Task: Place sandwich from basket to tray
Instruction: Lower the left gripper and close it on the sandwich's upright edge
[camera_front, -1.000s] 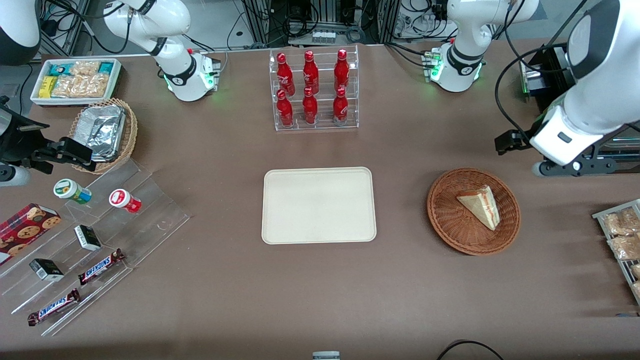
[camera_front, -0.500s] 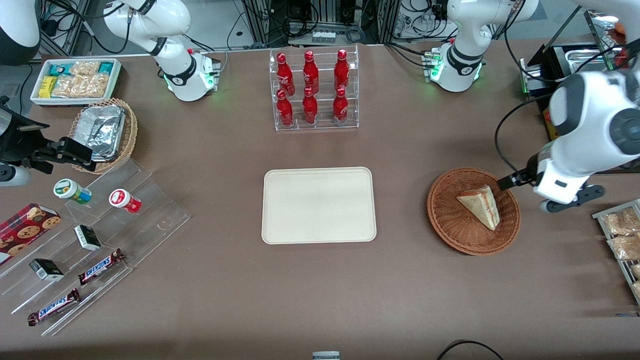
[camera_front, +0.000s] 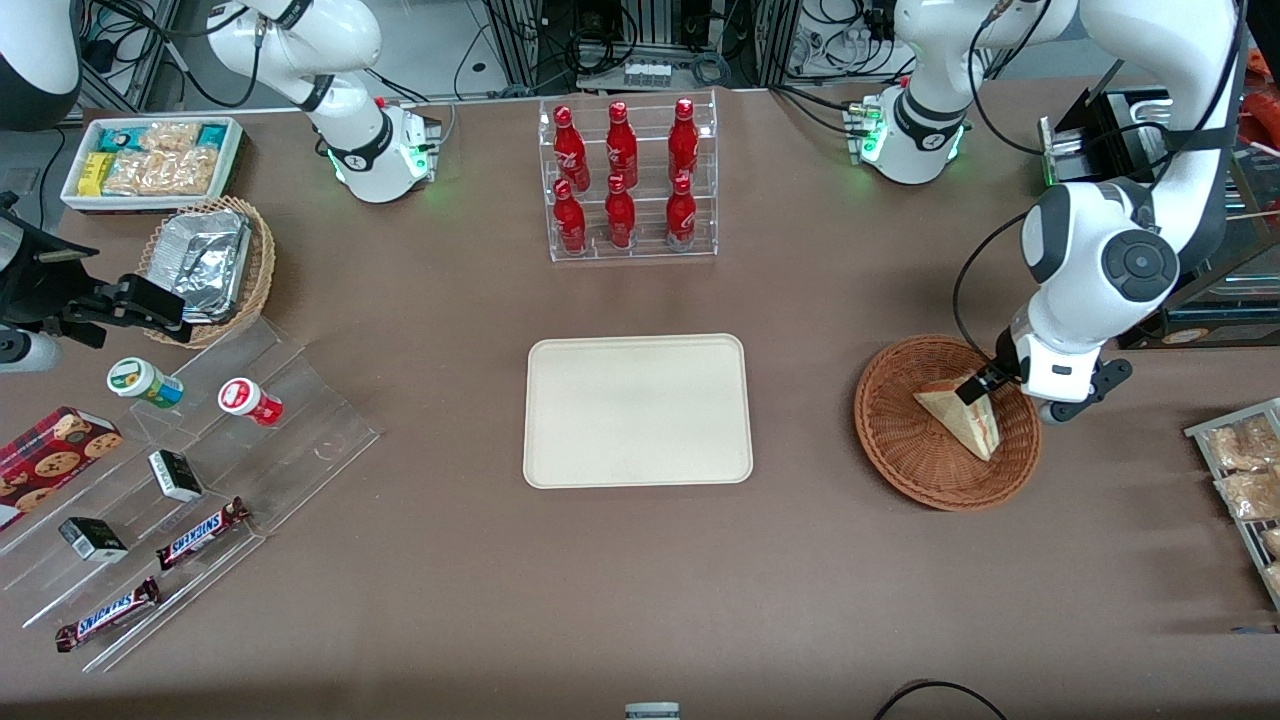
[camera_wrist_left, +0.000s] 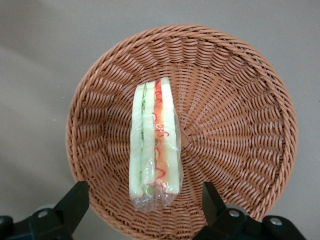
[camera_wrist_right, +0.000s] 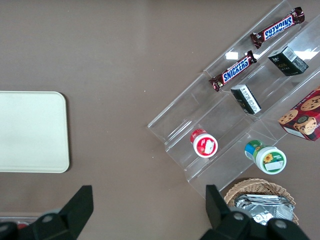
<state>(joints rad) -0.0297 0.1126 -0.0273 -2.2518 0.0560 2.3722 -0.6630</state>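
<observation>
The desk (camera_front: 450, 560) holds the tray (camera_front: 637, 410) and basket (camera_front: 905, 440) well apart. My wrist camera shows my jaws (camera_wrist_left: 145, 210) spread wide, released, straddling the sandwich (camera_wrist_left: 154, 145) lying in the basket below them.

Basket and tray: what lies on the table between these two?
Nothing: the front view shows only bare brown table between the basket and the tray.
</observation>
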